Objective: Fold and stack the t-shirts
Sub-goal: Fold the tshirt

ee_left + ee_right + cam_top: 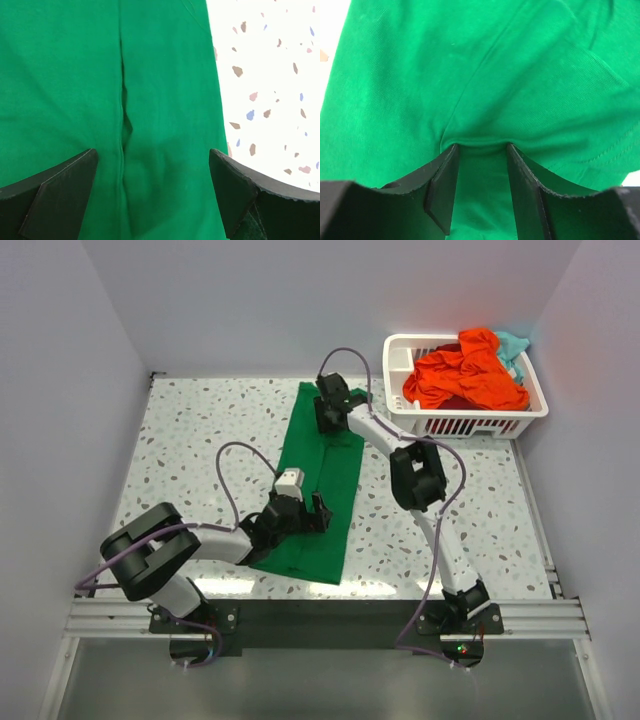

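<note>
The green t-shirt (322,490) lies on the speckled table (190,440) in a long thin strip, from near me to the far side. It is soft, light and floppy, so I think it will sag if I hold just one spot. The ends and corners look best to grab. I see no label or words on it. My right gripper (481,150) is about half open over a little fold at the far end. My left gripper (152,155) is wide open over the near part, holding nothing. An orange-red shirt (465,375) and a teal shirt (515,345) sit in the white basket (470,425).
</note>
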Motion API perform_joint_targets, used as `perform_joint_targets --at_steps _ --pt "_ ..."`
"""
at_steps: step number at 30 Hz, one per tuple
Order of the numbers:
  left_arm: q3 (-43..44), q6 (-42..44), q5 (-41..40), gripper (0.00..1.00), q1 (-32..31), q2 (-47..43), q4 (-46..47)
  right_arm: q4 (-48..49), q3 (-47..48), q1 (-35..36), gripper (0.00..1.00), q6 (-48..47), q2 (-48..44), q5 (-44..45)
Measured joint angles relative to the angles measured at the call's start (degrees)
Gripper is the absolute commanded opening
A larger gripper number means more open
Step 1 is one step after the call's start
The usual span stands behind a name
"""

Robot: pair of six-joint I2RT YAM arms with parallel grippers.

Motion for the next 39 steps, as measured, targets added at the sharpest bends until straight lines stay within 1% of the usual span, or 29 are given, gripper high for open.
perform_joint_targets --at_steps 3,6,10,13,15,19,22,24,26,30,34,39 --pt "0.6 -0.1 2.0 0.98 -0.6 0.1 -0.4 -0.8 1.7 -0.3 0.48 -0.8 0.9 -1.5" --pt "0.9 0.0 2.8 0.98 -0.9 -1.4 -2.6 0.7 -0.2 -0.6 0.50 -1.6 -0.1 -3.1" --pt "1.5 1.4 1.2 1.00 -1.0 -8.4 -8.7 1.7 -4.4 -0.7 0.50 -3.0 -3.1 -6.9" --pt "2.2 3.0 -0.7 1.00 -1.0 -14.5 -12.0 1.5 -6.0 -0.7 0.50 -3.5 -5.4 -9.1" --pt "2.5 4.1 -1.7 1.00 -1.0 -16.9 -13.9 2.0 -8.0 -0.7 0.51 -3.7 -8.3 -10.7" --pt "1.8 5.2 -2.3 1.00 -1.0 -18.3 -17.6 5.5 -19.6 -0.5 0.52 -3.1 -20.3 -13.7" --pt "-1.2 5.6 -1.3 0.99 -1.0 -19.0 -18.6 9.0 -28.6 -0.2 0.53 -1.9 -29.4 -15.4" --pt "-3.5 5.9 0.0 0.99 -1.0 -19.2 -18.8 11.4 -33.7 0.1 0.53 -0.8 -33.9 -16.3" --pt "-5.3 5.9 1.3 0.99 -1.0 -19.2 -18.8 13.8 -37.8 0.5 0.53 0.1 -36.2 -16.7" --pt "-6.5 5.9 3.9 0.99 -1.0 -18.6 -17.7 15.5 -42.0 1.1 0.53 1.3 -34.4 -17.5" --pt "-6.9 5.6 6.2 0.99 -1.0 -17.1 -15.2 15.5 -42.2 1.4 0.53 2.1 -29.4 -17.9" --pt "-8.6 4.2 7.1 0.99 -1.0 -16.4 -11.3 15.5 -42.0 1.4 0.52 2.4 -25.4 -17.7"
